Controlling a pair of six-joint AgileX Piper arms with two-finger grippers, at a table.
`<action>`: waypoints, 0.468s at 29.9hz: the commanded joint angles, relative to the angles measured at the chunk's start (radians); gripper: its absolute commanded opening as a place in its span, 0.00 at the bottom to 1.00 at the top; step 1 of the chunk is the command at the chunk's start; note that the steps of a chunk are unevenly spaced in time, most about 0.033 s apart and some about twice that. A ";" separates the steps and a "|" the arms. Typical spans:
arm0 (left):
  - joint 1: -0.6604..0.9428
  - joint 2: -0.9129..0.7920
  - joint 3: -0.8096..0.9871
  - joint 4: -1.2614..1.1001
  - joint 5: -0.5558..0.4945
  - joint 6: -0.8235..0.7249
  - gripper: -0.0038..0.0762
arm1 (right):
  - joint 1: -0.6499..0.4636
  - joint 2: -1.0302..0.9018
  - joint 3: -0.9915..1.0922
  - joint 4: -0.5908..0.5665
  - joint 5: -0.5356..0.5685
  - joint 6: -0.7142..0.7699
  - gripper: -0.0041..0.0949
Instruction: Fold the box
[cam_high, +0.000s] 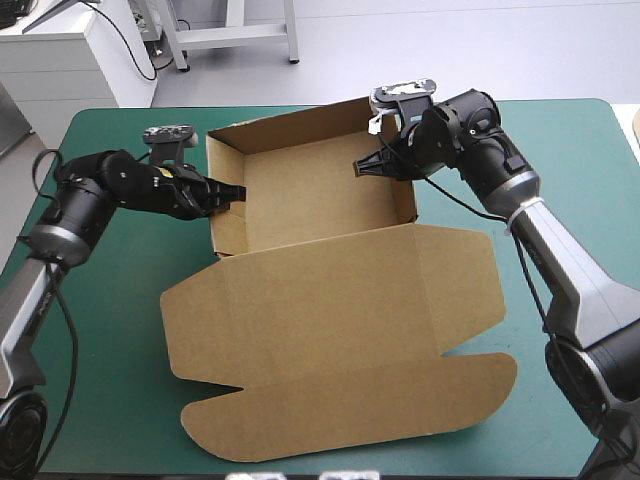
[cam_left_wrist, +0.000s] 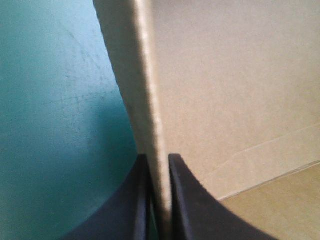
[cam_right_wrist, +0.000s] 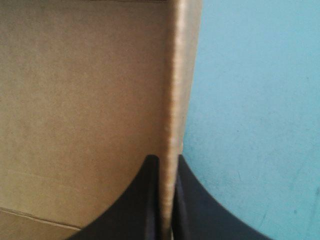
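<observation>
Lid (cam_high: 340, 340) flat; left gripper (cam_high: 238, 192), right gripper (cam_high: 360, 167) clamp box (cam_high: 320, 195) walls.

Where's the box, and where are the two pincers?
box (cam_high: 330, 290): high view, on its flat lid.
left pincer (cam_high: 233, 193): high view, between its fingertips.
right pincer (cam_high: 360, 166): high view, between its fingertips.

Left black fin-fingered gripper (cam_high: 236, 192) and right black fin-fingered gripper (cam_high: 361, 166) are each clamping a brown board box (cam_high: 310, 195) wall between near-closed fingers.
</observation>
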 joint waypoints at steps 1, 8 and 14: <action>-0.086 0.024 -0.108 -0.010 -0.036 -0.019 0.04 | 0.009 -0.057 0.044 0.073 -0.060 0.008 0.02; -0.120 0.147 -0.177 0.039 -0.009 -0.068 0.04 | 0.009 -0.046 0.207 0.072 -0.075 0.020 0.02; -0.120 0.222 -0.177 0.154 0.087 -0.056 0.04 | 0.009 -0.046 0.212 -0.017 -0.075 0.022 0.02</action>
